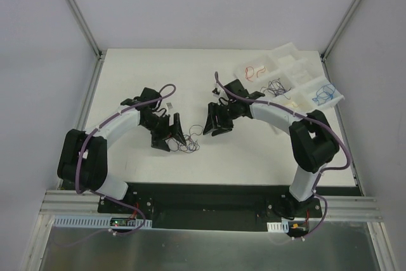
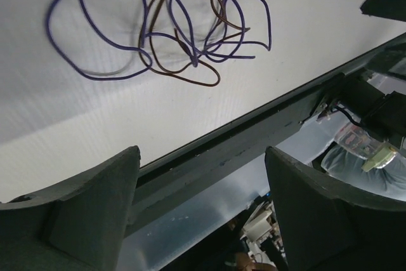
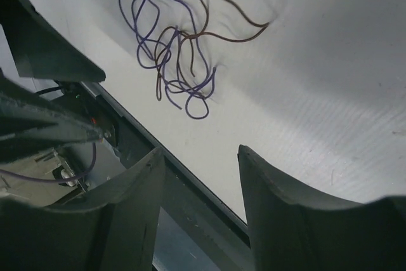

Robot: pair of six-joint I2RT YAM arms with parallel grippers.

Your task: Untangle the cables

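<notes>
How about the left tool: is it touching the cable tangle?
Apart. The left wrist view shows bare table between the left tool and the cable tangle.

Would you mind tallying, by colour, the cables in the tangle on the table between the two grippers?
purple cable: 1
brown cable: 1
Total: 2, as far as the wrist views let the strands be traced.
</notes>
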